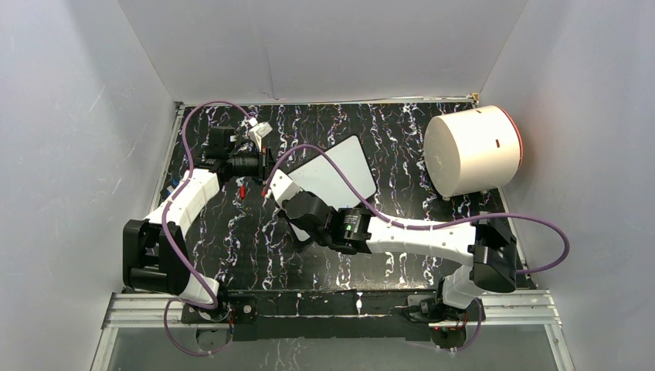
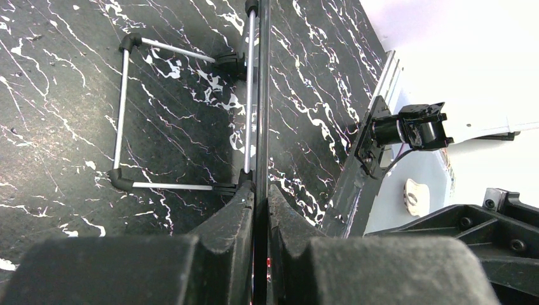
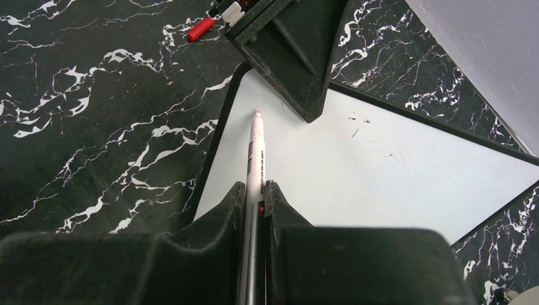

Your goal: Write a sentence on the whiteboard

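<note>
The whiteboard (image 1: 344, 166) lies tilted mid-table. In the right wrist view its white face (image 3: 381, 165) is blank apart from a few tiny dark specks; no red sentence shows. My left gripper (image 1: 265, 164) is shut on the board's left edge; in the left wrist view the jaws (image 2: 259, 188) clamp the thin black frame (image 2: 262, 95), seen edge-on. My right gripper (image 1: 297, 205) is shut on a white marker (image 3: 256, 149), whose pinkish tip is over the board's face near its left edge, below the left gripper's finger (image 3: 292, 51).
A big white cylinder (image 1: 471, 151) lies at the back right. A red cap (image 3: 201, 28) lies on the black marble table (image 1: 386, 255) left of the board. The board's wire stand with black feet (image 2: 121, 114) rests on the table. White walls enclose three sides.
</note>
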